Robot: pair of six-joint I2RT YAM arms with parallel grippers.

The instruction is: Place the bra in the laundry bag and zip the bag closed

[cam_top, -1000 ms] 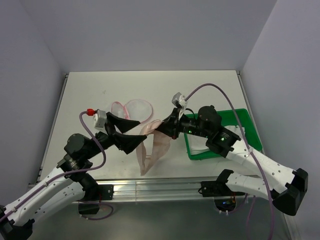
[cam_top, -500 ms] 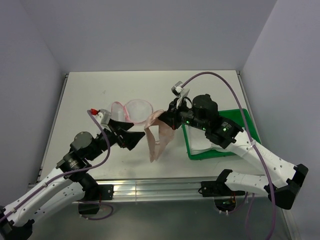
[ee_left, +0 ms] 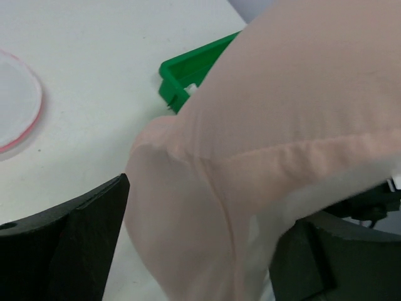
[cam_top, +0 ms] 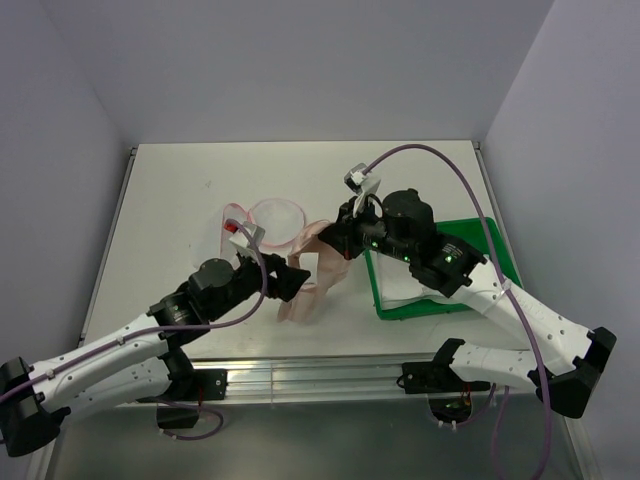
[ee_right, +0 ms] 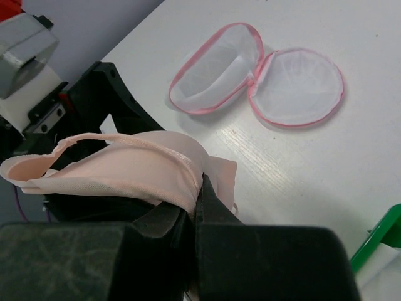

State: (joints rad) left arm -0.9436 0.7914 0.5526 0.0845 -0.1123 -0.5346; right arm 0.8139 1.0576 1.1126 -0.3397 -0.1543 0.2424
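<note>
The pale peach bra (cam_top: 323, 265) hangs over the table from my right gripper (cam_top: 335, 238), which is shut on its seamed upper edge (ee_right: 188, 172). My left gripper (cam_top: 300, 285) is open, its black fingers (ee_left: 62, 251) standing on either side of the hanging fabric (ee_left: 263, 125) without pressing it. The laundry bag (cam_top: 275, 215) lies open and flat behind the bra. Both white mesh halves with their pink trim show in the right wrist view (ee_right: 257, 75), and nothing is inside them.
A green plastic tray (cam_top: 478, 221) holding something white sits to the right under my right arm; its corner (ee_left: 188, 69) shows past the bra. The side walls rise along the left, back and right edges of the white table (cam_top: 180, 190).
My left arm has come down until its open fingers straddle the hanging bra. My right gripper shifted the bra slightly, then held still.
</note>
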